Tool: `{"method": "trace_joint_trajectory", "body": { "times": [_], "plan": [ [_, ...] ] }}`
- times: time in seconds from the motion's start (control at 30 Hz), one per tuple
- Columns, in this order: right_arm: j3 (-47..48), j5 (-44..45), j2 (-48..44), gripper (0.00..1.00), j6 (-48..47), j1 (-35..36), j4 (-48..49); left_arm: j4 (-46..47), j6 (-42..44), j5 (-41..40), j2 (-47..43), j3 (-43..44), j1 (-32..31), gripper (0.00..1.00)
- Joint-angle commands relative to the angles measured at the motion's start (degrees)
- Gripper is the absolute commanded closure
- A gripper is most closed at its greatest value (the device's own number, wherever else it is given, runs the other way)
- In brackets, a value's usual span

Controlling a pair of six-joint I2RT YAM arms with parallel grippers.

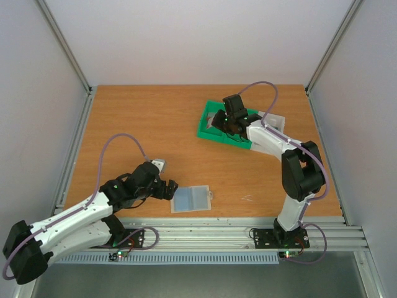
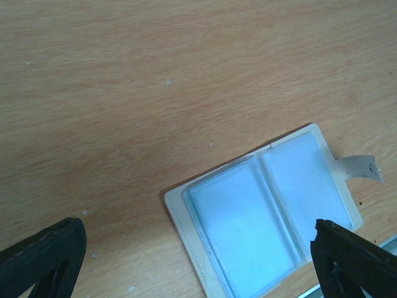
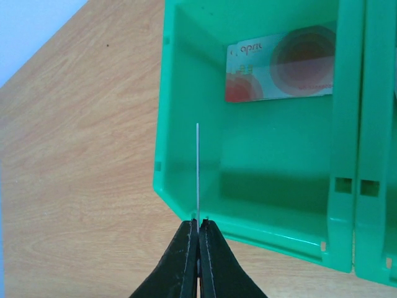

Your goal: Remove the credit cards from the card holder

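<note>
The card holder [image 1: 191,199] lies flat near the table's front edge, a translucent grey-blue sleeve with a small tab; it also shows in the left wrist view [image 2: 267,214]. My left gripper [image 1: 169,189] is open just left of it, jaws wide, holding nothing; in its own view [image 2: 198,261] the fingertips [image 2: 46,251] straddle the holder's near end. My right gripper [image 1: 224,119] hangs over the green bin [image 1: 211,133] and is shut on a thin card [image 3: 198,174] seen edge-on, held over the bin's left compartment [image 3: 186,93]. A red-marked card [image 3: 282,63] lies inside that compartment.
A white tray [image 1: 277,121] sits beside the green bin at the right. The bin's second compartment [image 3: 378,155] is at the right edge of the right wrist view. Metal rails [image 1: 236,226] run along the table's front edge.
</note>
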Motion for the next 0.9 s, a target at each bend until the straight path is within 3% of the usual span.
{"method": "trace_joint_trajectory", "body": {
  "times": [0.0, 0.33, 0.5, 0.87],
  "plan": [
    [2.96, 1.43, 1.38, 0.99, -1.38, -0.64, 1.16, 5.21, -1.14, 2.2, 0.0, -1.11, 1.1, 0.01],
    [9.04, 3.92, 8.46, 0.99, -3.66, -0.8, 3.27, 6.01, -2.07, 4.05, -0.08, -1.83, 2.15, 0.01],
    [13.53, 8.23, 11.64, 0.99, -4.8, -0.91, -0.42, 6.21, -2.76, 4.99, -0.08, -1.98, 2.25, 0.0],
    [16.05, 6.41, 15.86, 0.99, -5.19, -3.39, 1.06, 3.73, -1.53, 5.25, 4.52, 1.75, 3.83, 0.01]
  ]
}}
